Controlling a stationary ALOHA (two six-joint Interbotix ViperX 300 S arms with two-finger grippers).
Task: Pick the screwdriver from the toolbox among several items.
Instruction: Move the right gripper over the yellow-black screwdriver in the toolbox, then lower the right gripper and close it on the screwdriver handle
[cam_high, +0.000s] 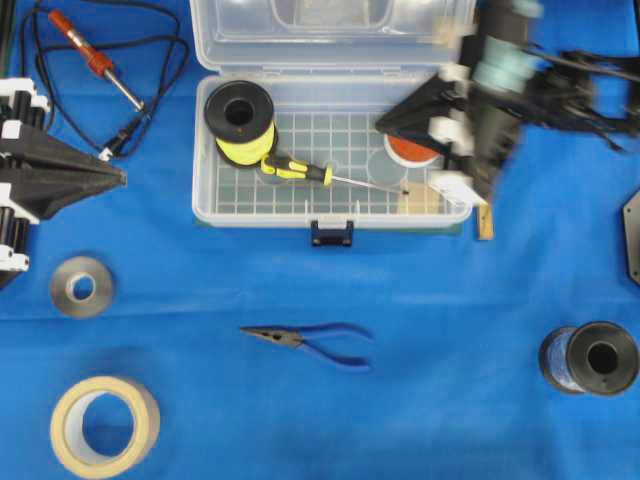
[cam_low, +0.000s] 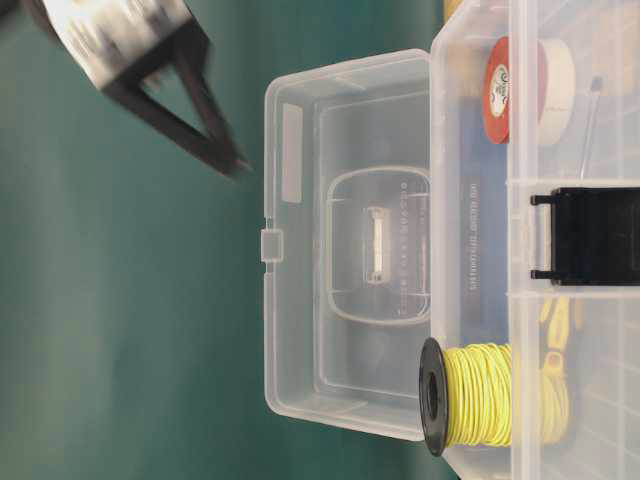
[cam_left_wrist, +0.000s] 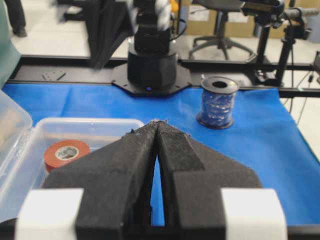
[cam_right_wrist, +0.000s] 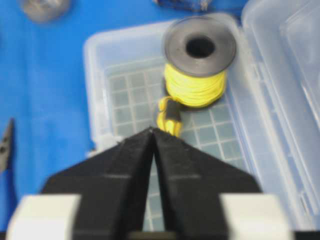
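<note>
The screwdriver (cam_high: 297, 171), yellow-and-black handle with a thin silver shaft, lies on the gridded floor of the open clear toolbox (cam_high: 205, 200). It lies between the yellow wire spool (cam_high: 240, 120) and the orange tape roll (cam_high: 412, 150). My right gripper (cam_high: 382, 122) is shut and empty, blurred, above the box's right part. In the right wrist view its tips (cam_right_wrist: 152, 131) sit just short of the screwdriver handle (cam_right_wrist: 170, 117), with the spool (cam_right_wrist: 197, 75) beyond. My left gripper (cam_high: 120, 178) is shut and empty, left of the box; it also shows in the left wrist view (cam_left_wrist: 157, 122).
An orange-handled soldering iron (cam_high: 90, 55) with a black cord lies at the back left. Blue-handled pliers (cam_high: 310, 340) lie in front of the box. A grey roll (cam_high: 82, 287), a masking tape roll (cam_high: 105, 425) and a dark wire spool (cam_high: 590, 358) stand nearby. A tan block (cam_high: 485, 222) lies by the box's right corner.
</note>
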